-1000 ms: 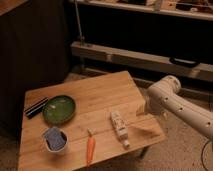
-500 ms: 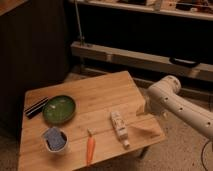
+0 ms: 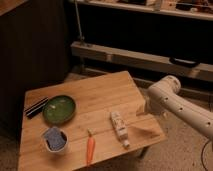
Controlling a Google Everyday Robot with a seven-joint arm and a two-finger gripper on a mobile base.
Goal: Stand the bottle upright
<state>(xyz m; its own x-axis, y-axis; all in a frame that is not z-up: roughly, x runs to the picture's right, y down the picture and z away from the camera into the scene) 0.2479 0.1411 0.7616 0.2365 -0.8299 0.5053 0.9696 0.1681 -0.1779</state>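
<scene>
A dim room with dark shelving behind, and a low wooden table in front carrying everything; the bottle lies flat on its side near the table's right front, cap towards the front edge, long axis running roughly front to back; it rests on bare wood with nothing touching it, which leaves both flanks free for a grasp. A carrot lies just to its left, apart from it and roughly parallel; a green plate sits further left, a cup with something blue in it near the front left, and a dark flat object at the left edge; all are well clear of the bottle.

The white arm comes in from the right, its rounded joint beside the table's right edge; the claw seems tucked low under that joint, over the edge, to the right of the bottle and not touching it; it stands wide and holds nothing.

Judged from this, the task is not yet begun: the likely approach is to reach left over the bottle and close across its slim body; since it is round it may well roll, and the narrow base may tip once set down.
</scene>
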